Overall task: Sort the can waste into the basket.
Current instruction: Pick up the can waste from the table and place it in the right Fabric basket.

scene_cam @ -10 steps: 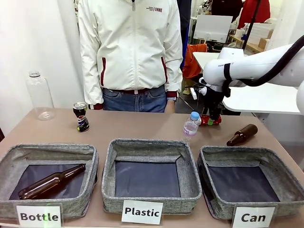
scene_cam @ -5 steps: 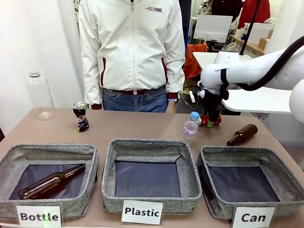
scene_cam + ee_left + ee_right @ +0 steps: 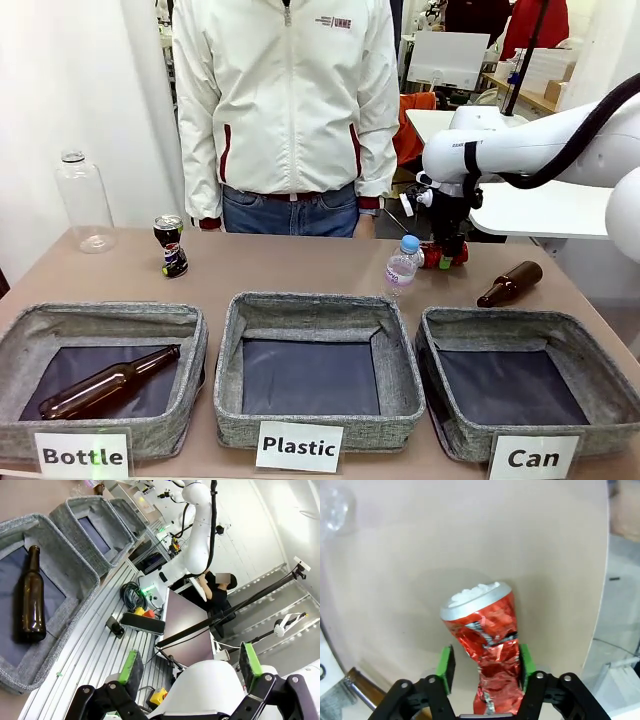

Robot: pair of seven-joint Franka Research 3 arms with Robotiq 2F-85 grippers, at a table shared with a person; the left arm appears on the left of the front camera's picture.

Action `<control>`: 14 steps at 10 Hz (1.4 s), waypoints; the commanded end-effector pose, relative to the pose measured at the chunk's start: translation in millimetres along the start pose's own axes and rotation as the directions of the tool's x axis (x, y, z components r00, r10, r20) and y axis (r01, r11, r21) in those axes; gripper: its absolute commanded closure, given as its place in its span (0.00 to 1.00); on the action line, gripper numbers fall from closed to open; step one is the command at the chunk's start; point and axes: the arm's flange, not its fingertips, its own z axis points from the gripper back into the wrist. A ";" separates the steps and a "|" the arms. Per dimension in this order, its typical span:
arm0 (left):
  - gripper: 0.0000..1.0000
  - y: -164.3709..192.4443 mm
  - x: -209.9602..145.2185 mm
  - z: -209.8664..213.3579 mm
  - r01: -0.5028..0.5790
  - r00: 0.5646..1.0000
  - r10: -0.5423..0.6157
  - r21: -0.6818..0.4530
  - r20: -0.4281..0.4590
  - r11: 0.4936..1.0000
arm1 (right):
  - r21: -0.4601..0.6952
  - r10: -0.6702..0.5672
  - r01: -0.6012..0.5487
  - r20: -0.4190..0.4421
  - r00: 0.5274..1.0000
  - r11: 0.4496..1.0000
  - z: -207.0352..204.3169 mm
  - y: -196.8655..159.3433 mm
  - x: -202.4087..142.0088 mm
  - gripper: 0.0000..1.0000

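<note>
Red crushed can point(image 3: 482, 630) lies far right on the tabletop point(image 3: 300, 265), its waist between the fingers of the closing right hand point(image 3: 486, 666), presumably to carry it to the Can basket point(image 3: 500, 325). The left hand point(image 3: 190, 660) is open and empty.

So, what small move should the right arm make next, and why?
Probably finish closing, then lift straight up: the right gripper is still closing on the crumpled red can, which lies on the table, and the Can basket waits nearer the robot.

Crushed red can point(image 3: 487, 645); black can point(image 3: 172, 246) upright
</note>
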 end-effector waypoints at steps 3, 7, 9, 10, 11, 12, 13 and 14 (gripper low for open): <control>0.00 -1.5 -2.2 2.0 0.021 1.000 -0.021 -0.006 -0.012 1.000 | -0.005 -0.017 0.017 -0.029 0.999 1.000 8.6 -8.5 -0.4 1.00; 0.00 -1.5 -2.2 2.0 0.021 1.000 -0.021 -0.006 -0.012 1.000 | 0.014 -0.140 0.139 0.035 0.990 0.990 91.4 53.3 -27.1 1.00; 0.00 -1.5 -2.2 2.0 0.021 1.000 -0.021 -0.006 -0.012 1.000 | 0.075 -0.210 0.210 -0.011 0.978 0.975 146.2 122.7 -52.2 1.00; 0.00 -1.5 -2.2 2.0 0.021 1.000 -0.021 -0.006 -0.012 1.000 | 0.093 -0.229 0.228 -0.005 0.973 0.969 168.6 167.5 -65.5 1.00; 0.00 -1.5 -2.2 2.0 0.021 1.000 -0.021 -0.006 -0.012 1.000 | 0.083 -0.242 0.240 0.014 0.970 0.967 182.3 206.8 -77.7 1.00; 0.00 -1.5 -2.2 2.0 0.021 1.000 -0.021 -0.006 -0.012 1.000 | 0.069 -0.259 0.257 0.031 0.965 0.964 189.9 245.8 -87.3 1.00; 0.00 -1.5 -2.2 2.0 0.021 1.000 -0.021 -0.006 -0.012 1.000 | 0.024 -0.276 0.275 0.068 0.959 0.961 192.0 284.3 -92.9 1.00; 0.00 -1.5 -2.2 2.0 0.021 1.000 -0.021 -0.006 -0.012 1.000 | -0.048 -0.245 0.248 0.068 0.967 0.968 186.8 319.6 -94.2 1.00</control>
